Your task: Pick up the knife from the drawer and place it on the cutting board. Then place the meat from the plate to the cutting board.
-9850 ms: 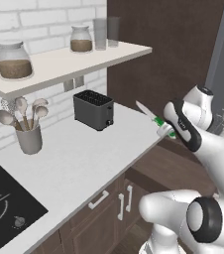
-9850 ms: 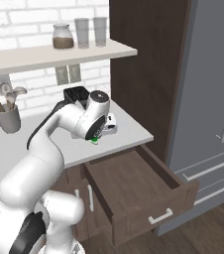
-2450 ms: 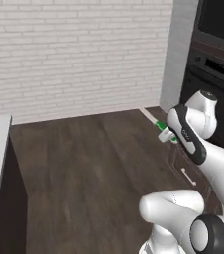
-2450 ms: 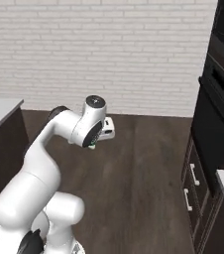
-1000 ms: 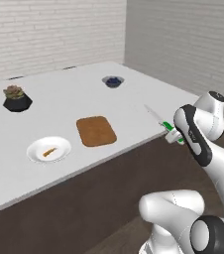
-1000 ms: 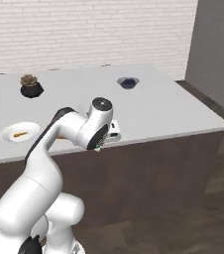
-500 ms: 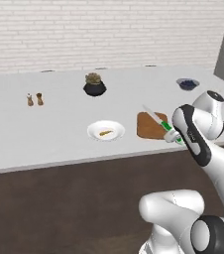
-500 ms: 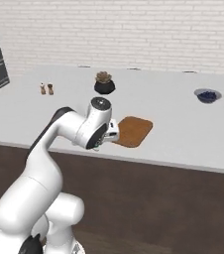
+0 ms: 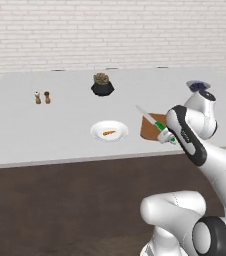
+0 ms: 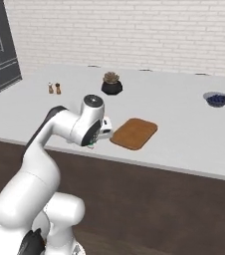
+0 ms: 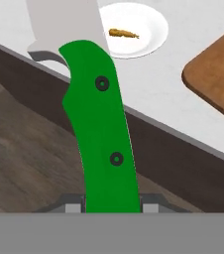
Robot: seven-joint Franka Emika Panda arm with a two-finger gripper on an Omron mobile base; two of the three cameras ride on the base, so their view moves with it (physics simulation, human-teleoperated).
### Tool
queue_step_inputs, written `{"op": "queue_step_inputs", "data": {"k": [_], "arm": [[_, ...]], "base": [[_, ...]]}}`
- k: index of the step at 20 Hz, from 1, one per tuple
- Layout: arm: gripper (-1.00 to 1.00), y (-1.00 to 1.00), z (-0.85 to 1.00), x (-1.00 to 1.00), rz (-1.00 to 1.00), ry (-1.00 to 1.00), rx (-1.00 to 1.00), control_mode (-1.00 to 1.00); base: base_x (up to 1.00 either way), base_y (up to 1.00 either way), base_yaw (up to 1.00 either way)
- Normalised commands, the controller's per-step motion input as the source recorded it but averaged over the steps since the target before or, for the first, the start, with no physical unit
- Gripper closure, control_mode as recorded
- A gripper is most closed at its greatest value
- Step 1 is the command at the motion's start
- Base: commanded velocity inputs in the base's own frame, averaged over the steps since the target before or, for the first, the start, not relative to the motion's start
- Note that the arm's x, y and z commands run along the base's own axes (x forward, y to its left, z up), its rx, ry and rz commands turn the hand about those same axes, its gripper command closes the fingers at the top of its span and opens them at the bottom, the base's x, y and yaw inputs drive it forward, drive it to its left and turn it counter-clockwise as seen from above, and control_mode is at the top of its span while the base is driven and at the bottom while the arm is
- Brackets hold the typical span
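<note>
Your hand point(image 9: 166, 136) is clamped on the knife point(image 11: 103, 134), fingers pinching the green handle from both sides with the blade pointing up and away. You're holding it off the table's point(image 9: 60, 125) front edge, not over the surface yet.

Just past the blade in the hand view sits the plate point(image 11: 153, 34), with the meat point(image 11: 123, 33) lying on it, untouched. To the right of the plate is the board point(image 11: 218, 79), bare, near the table's front edge. From the left base view the plate point(image 9: 109, 131) and the board point(image 9: 150, 126) sit side by side, a little apart, and your hand hangs right in front of the board. The right base view shows the board point(image 10: 134, 133) just beside the hand.

Further back on the table you've got a dark pot with a plant point(image 9: 102, 85), two small shakers point(image 9: 42, 97) toward the left, and a bowl point(image 10: 217, 99) toward the right.

So where are you? The knife is out and in hand; that part looks done. Left to do: bring it over the board and set it down, then lift the meat across onto the board.
</note>
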Motion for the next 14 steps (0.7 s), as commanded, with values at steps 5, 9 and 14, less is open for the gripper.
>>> {"op": "queue_step_inputs", "data": {"k": [5, 9, 14], "arm": [[1.00, 0.00, 0.00, 0.00, 0.00, 0.00, 0.00, 1.00], [1.00, 0.00, 0.00, 0.00, 0.00, 0.00, 0.00, 1.00], [1.00, 0.00, 0.00, 0.00, 0.00, 0.00, 0.00, 1.00]], "base": [[0.17, -0.42, -0.01], [0.61, -0.43, -0.04], [0.33, -0.42, -0.01]]}}
